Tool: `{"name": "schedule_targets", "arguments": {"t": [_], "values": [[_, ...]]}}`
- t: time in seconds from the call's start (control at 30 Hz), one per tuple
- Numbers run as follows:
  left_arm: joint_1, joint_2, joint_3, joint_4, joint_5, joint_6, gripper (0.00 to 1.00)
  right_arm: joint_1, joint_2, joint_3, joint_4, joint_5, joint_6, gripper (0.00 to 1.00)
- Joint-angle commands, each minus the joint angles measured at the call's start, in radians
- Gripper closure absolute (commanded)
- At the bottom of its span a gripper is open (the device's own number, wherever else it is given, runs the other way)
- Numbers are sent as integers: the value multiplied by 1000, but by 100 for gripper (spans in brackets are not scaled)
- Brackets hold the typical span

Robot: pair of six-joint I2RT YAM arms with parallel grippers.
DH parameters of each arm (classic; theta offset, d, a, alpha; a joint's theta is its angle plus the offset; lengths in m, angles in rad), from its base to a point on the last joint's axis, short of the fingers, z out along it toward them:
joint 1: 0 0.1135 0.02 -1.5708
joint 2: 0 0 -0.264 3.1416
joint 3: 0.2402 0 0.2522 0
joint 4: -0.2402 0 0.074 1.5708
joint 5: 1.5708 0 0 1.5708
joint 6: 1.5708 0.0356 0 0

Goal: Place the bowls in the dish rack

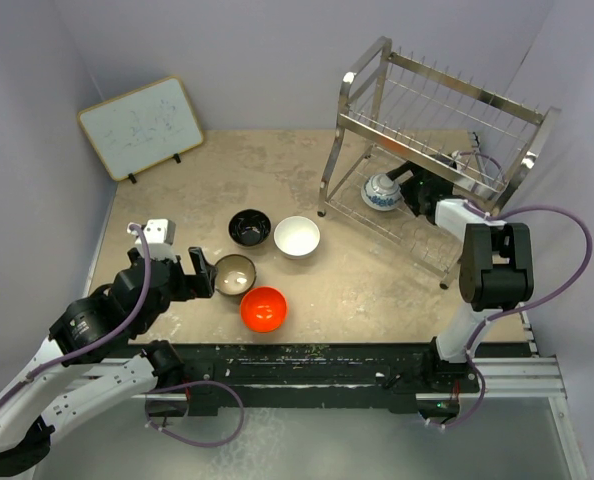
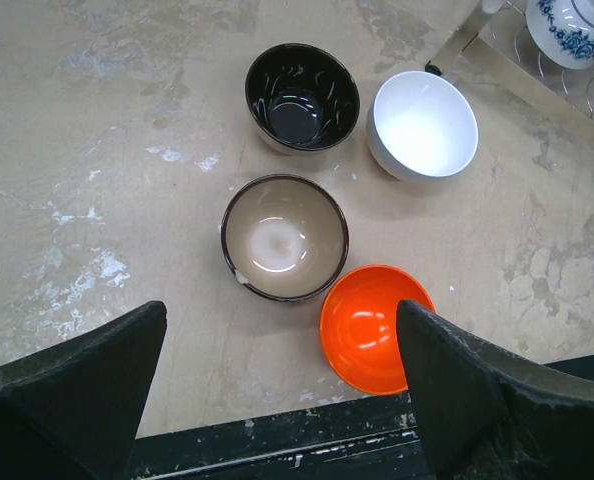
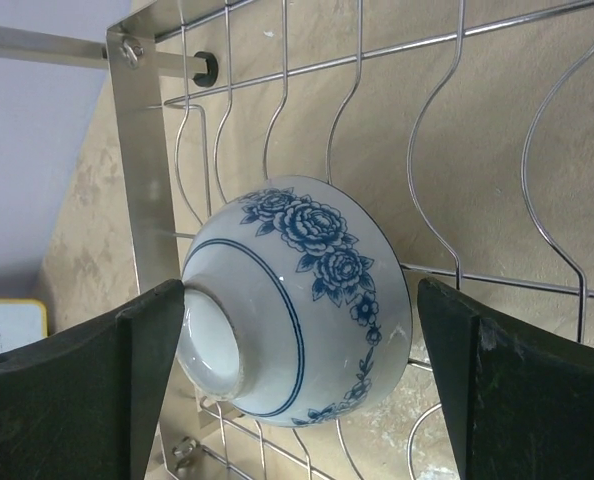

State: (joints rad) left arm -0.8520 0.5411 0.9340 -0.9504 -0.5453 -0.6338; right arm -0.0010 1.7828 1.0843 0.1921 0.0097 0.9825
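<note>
The blue-and-white bowl (image 3: 297, 300) lies upside down on the lower wires of the dish rack (image 3: 142, 170). My right gripper (image 3: 299, 290) straddles it, open: one finger sits by the bowl's foot and the other stands apart from its rim. From above, this gripper (image 1: 402, 185) reaches into the rack (image 1: 447, 110) beside the bowl (image 1: 380, 192). On the table stand the black bowl (image 2: 302, 97), white bowl (image 2: 422, 125), tan bowl (image 2: 284, 237) and orange bowl (image 2: 367, 325). My left gripper (image 2: 282, 400) hovers open over the near table edge, just short of the tan and orange bowls.
A wood-framed whiteboard (image 1: 142, 127) leans at the back left. The black rail (image 1: 307, 365) that carries the arm bases runs along the near edge. Purple walls close in the left, back and right sides.
</note>
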Motion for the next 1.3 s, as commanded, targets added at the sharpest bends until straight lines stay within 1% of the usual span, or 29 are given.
{"name": "schedule_targets", "arguments": {"t": [0.0, 0.13, 0.3, 0.43, 0.57, 0.67, 0.7, 0.73, 0.77, 0.87, 1.1, 1.27], "values": [[1, -3, -10, 36, -5, 10, 1, -4, -40, -6, 60, 2, -59, 1], [1, -3, -15, 39, -6, 11, 1, -4, -79, -42, 119, -43, -92, 1], [1, -5, -17, 41, -7, 12, 1, -4, -109, -69, 173, -85, -112, 7], [1, -5, -19, 42, -8, 13, 1, -4, -123, -113, 215, -85, -135, 10], [1, -4, -19, 42, -8, 13, 1, -4, -139, -128, 267, -54, -181, 16], [1, -6, -20, 42, -10, 13, 1, -4, -140, -141, 317, -90, -195, 33], [1, -6, -20, 43, -9, 14, 1, -4, -141, -147, 340, -94, -195, 43], [1, -6, -20, 44, -10, 13, 1, -4, -144, -154, 360, -98, -197, 50], [1, -5, -21, 44, -10, 14, 1, -4, -147, -163, 376, -96, -206, 53], [1, -2, -21, 45, -9, 14, 1, -4, -153, -189, 453, -106, -224, 55], [1, -7, -23, 47, -8, 16, 1, -4, -86, -194, 670, -293, -243, 55], [1, -7, -23, 46, -8, 16, 1, -4, -39, -172, 692, -392, -227, 54]]}}
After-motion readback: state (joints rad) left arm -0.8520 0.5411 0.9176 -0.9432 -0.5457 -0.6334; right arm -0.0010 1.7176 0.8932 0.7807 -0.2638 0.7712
